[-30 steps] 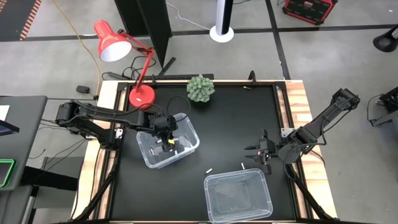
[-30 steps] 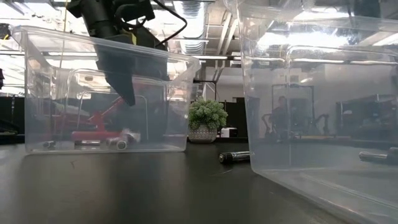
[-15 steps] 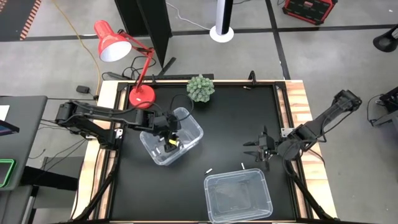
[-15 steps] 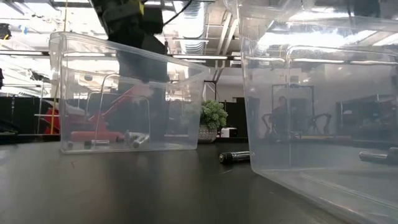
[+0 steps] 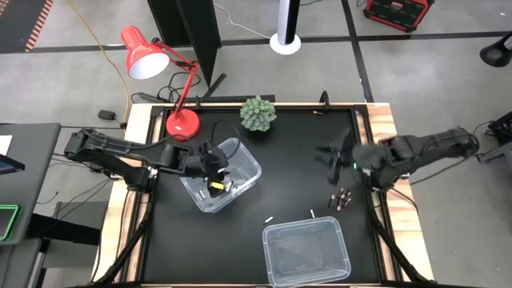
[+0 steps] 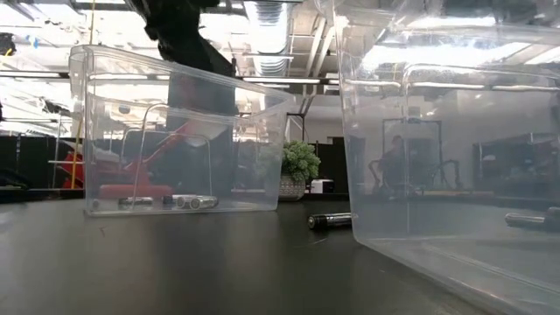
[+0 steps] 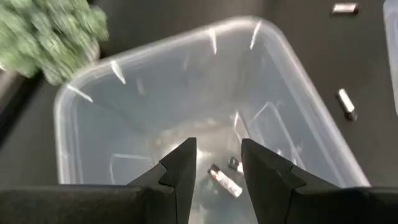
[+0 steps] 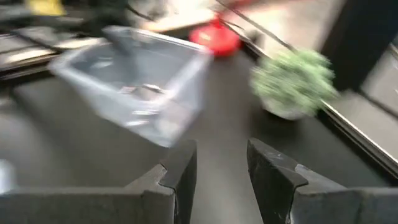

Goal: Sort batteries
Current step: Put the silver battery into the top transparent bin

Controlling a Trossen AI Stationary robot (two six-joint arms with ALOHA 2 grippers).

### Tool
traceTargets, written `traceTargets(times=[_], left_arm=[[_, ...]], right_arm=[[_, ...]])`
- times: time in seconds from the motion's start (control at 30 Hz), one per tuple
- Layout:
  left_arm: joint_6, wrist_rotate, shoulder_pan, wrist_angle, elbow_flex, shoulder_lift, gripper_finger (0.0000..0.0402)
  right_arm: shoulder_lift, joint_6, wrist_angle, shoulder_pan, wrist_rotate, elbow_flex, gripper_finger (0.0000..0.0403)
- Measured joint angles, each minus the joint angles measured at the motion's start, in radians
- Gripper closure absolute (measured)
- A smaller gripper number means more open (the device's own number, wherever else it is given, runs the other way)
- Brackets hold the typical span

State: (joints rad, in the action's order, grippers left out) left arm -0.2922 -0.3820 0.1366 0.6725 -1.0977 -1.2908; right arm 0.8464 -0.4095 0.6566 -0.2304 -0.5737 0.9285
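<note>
Inside clear bin (image 5: 228, 180), small silvery batteries (image 6: 191, 201), left tool (image 7: 214, 177) fingers apart, right tool (image 8: 214, 168) apart.

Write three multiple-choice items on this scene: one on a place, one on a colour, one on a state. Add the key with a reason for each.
1. Where is the left end effector?
A. over the bin by the lamp
B. beside the plant
C. over the near bin

2. What colour is the lamp?
A. blue
B. red
C. white

3. The near bin is:
A. upright
B. overturned
C. stacked on another

Key: A, its fingers point down into that bin; B, shade and base are red; A, its open top faces up.
</note>
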Motion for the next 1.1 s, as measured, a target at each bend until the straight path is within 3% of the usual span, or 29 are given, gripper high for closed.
traceTargets(times=[0.13, 0.23, 0.37, 0.43, 0.63, 0.8, 0.87, 1.0, 1.1], left_arm=[[0.014, -0.106, 0.057, -0.044, 0.0, 0.026, 0.028], [0.048, -0.165, 0.081, -0.073, 0.0, 0.032, 0.028], [0.069, -0.182, 0.096, -0.081, 0.002, 0.031, 0.028], [0.07, -0.19, 0.106, -0.097, 0.017, 0.032, 0.0281], [0.113, -0.307, 0.128, -0.106, 0.052, 0.032, 0.0281], [0.113, -0.319, 0.127, -0.138, 0.054, 0.031, 0.0281], [0.113, -0.276, 0.127, -0.18, 0.054, 0.031, 0.0281], [0.189, -0.087, 0.128, -0.345, 0.084, 0.003, 0.0281], [0.257, -0.037, 0.135, -0.449, 0.118, -0.051, 0.0281]], right_arm=[[0.059, -0.001, 0.181, 0.268, 0.158, 0.103, 0.0245], [0.14, 0.092, 0.219, 0.47, 0.307, 0.165, 0.0245], [0.288, 0.234, 0.277, 0.687, 0.546, 0.224, 0.0245], [0.37, 0.298, 0.309, 0.766, 0.611, 0.256, 0.0245], [0.627, 0.408, 0.426, 0.934, 0.63, 0.419, 0.0245], [0.766, 0.468, 0.464, 0.993, 0.629, 0.509, 0.0245], [0.787, 0.484, 0.449, 0.996, 0.63, 0.514, 0.0245], [0.78, 0.494, 0.419, 0.992, 0.63, 0.514, 0.0245], [0.728, 0.512, 0.392, 0.983, 0.63, 0.514, 0.0245]])
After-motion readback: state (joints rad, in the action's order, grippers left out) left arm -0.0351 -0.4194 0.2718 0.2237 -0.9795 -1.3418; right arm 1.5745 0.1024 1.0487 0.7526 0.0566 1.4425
